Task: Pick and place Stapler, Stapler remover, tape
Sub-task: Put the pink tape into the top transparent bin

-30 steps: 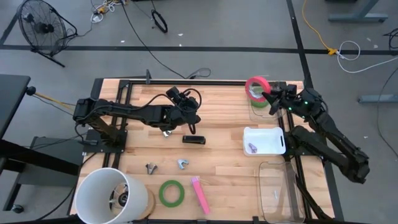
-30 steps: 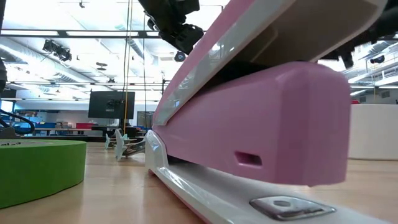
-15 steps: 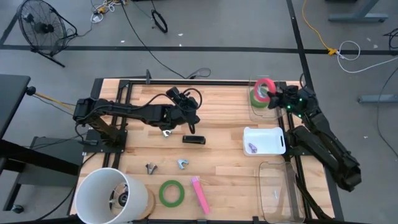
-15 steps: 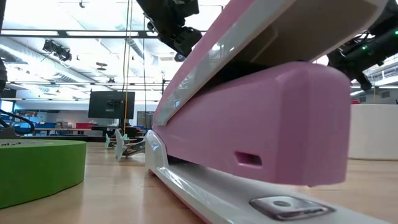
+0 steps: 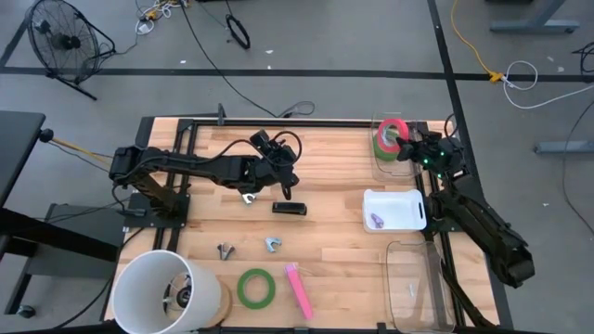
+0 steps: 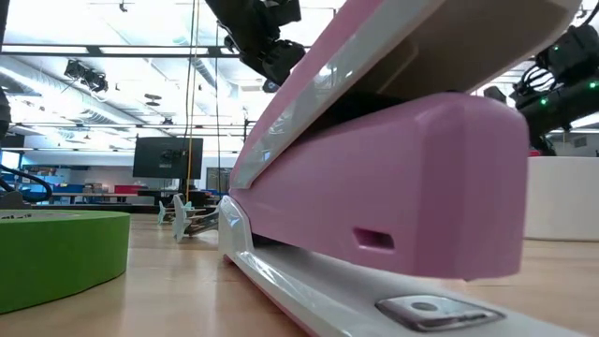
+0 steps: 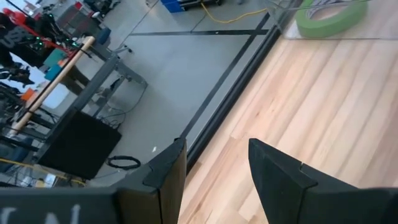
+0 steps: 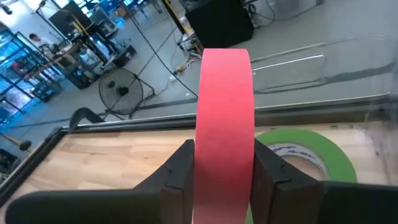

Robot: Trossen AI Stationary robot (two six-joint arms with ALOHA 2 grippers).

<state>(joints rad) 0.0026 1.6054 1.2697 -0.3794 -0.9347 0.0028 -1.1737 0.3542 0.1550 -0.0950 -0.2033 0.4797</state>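
Observation:
My right gripper (image 5: 402, 141) is shut on a red-pink tape roll (image 5: 393, 130) at the table's far right. It holds the roll over a green tape roll (image 5: 384, 146) that lies flat in a clear container (image 5: 379, 160). My left gripper (image 5: 284, 178) is open and empty above the table's middle, just beyond a black stapler (image 5: 289, 209). A second green roll (image 5: 255, 288) and a pink stapler (image 5: 299, 289) lie near the front edge. Two staple removers (image 5: 226, 250) (image 5: 272, 245) lie left of centre. My right gripper pinches the red-pink roll by its two flat side faces (image 8: 198, 155) between its two fingers (image 8: 177, 177). The roll stands on edge with its outer band (image 8: 224, 106) facing the wrist camera, above the green roll (image 8: 298, 155). I cannot tell whether it touches the green roll.
A white tray (image 5: 408, 199) with a small purple item (image 5: 376, 221) sits at the right, and a clear bin (image 5: 413, 278) lies nearer. A white bucket (image 5: 167, 292) stands at the front left. The pink stapler (image 6: 393, 187) fills the low view.
My right gripper has carried the red-pink roll a little toward the table's right edge, over the green roll in the clear container. The roll still shows its hole to the high camera. The right arm has drawn in along the right edge.

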